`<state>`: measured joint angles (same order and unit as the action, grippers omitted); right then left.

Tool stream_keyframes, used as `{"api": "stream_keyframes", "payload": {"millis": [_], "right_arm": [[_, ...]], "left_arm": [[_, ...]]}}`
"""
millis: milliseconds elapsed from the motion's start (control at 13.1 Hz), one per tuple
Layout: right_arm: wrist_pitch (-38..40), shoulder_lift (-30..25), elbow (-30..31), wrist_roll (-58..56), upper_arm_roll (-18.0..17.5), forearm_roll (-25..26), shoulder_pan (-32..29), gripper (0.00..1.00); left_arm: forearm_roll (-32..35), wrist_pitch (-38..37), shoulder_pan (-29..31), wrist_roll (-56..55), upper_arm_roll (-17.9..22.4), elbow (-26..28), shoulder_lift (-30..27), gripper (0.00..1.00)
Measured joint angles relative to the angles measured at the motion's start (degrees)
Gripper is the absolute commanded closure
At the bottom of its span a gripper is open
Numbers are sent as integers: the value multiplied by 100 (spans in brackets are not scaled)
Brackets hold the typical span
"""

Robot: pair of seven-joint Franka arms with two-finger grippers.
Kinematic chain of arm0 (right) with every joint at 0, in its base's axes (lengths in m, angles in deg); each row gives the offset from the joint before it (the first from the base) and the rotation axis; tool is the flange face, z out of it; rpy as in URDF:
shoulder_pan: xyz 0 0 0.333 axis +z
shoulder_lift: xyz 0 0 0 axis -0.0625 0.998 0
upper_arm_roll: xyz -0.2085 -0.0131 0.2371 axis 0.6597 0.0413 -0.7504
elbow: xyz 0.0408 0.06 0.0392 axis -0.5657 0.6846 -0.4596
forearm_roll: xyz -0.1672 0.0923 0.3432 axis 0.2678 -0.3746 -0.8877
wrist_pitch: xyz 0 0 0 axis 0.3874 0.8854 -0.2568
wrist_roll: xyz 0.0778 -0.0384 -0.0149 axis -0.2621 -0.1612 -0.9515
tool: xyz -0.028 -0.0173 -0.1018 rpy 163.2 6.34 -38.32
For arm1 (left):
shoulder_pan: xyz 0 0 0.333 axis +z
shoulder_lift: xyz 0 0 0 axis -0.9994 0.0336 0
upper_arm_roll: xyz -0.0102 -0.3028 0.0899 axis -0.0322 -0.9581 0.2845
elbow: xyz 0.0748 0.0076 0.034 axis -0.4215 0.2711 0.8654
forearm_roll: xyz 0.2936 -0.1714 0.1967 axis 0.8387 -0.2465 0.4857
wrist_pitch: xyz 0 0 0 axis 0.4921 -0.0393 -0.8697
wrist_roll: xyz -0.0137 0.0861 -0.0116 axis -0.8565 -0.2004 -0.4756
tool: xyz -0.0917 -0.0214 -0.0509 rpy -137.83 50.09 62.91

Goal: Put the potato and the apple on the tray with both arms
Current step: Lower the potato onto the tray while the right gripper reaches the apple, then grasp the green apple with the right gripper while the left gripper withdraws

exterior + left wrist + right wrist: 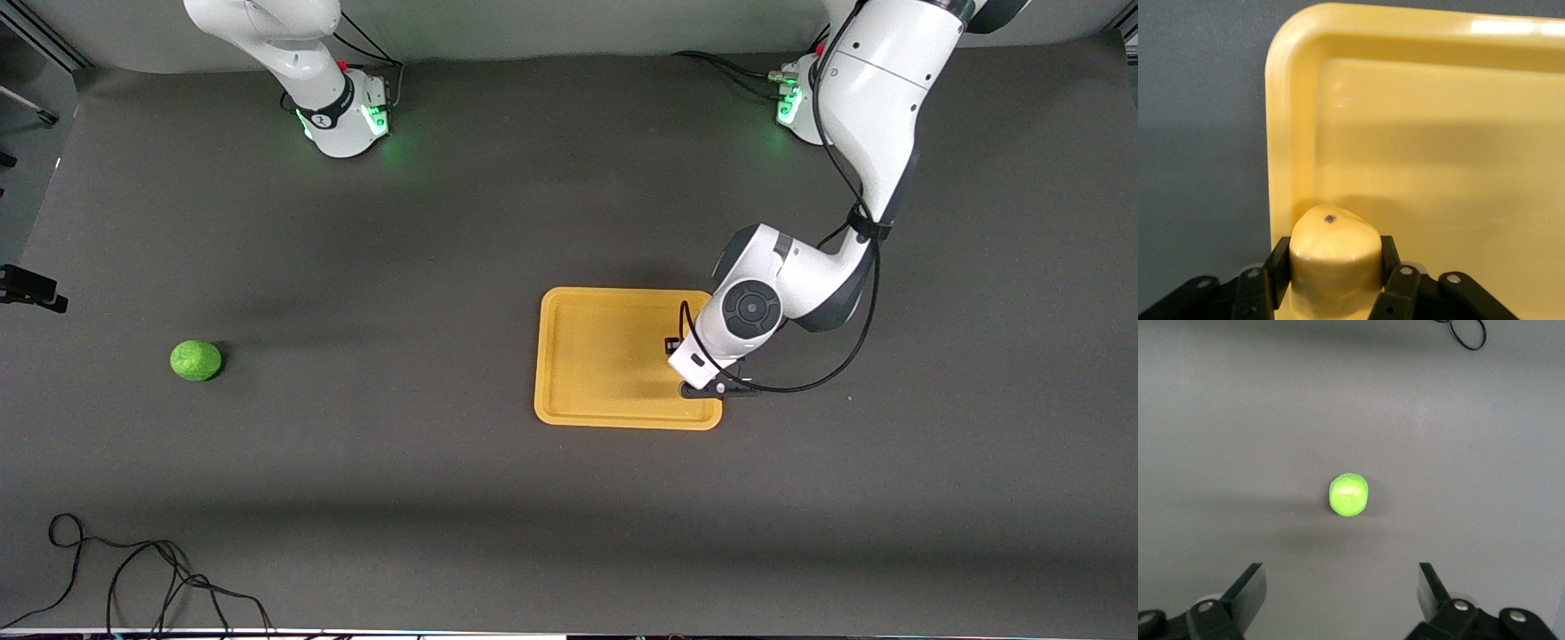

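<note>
The yellow-orange tray lies mid-table. My left gripper is shut on the yellow-tan potato and holds it low over the tray, just inside its rim at the end toward the left arm. In the front view the left hand hides the potato. The bright green apple sits on the mat toward the right arm's end. My right gripper is open and empty, high over the apple; only its tip shows in the front view.
A black cable lies in loops at the table edge nearest the front camera, toward the right arm's end. It also shows in the right wrist view. The black tip of my right gripper sticks into the front view at the right arm's end.
</note>
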<state>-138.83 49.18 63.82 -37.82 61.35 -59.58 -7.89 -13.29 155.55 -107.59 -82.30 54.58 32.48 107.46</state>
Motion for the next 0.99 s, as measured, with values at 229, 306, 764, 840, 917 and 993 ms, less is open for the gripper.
{"api": "stream_keyframes", "payload": {"millis": [229, 306, 764, 840, 917, 993], "right_arm": [[-892, 64, 748, 0, -1, -175, 54, 0], [-1270, 104, 1055, -30, 3, -285, 54, 0], [-3050, 1181, 1864, -765, 34, -1217, 49, 0], [-3244, 1417, 1869, -989, 38, -1461, 47, 0], [-3483, 1669, 1869, -1187, 42, -1649, 43, 0], [-3685, 1900, 1868, -1333, 44, -1759, 37, 0]], "left_arm": [[0, 3, 0, 0, 0, -3, 0, 0], [0, 2, 0, -1, 0, -7, 0, 0], [156, -1538, 227, 330, 117, -366, -883, 0], [171, -2043, 397, 628, 145, -426, -1262, 0], [183, -2589, 634, 1011, 165, -496, -1665, 0], [188, -3045, 886, 1426, 184, -551, -2043, 0]]}}
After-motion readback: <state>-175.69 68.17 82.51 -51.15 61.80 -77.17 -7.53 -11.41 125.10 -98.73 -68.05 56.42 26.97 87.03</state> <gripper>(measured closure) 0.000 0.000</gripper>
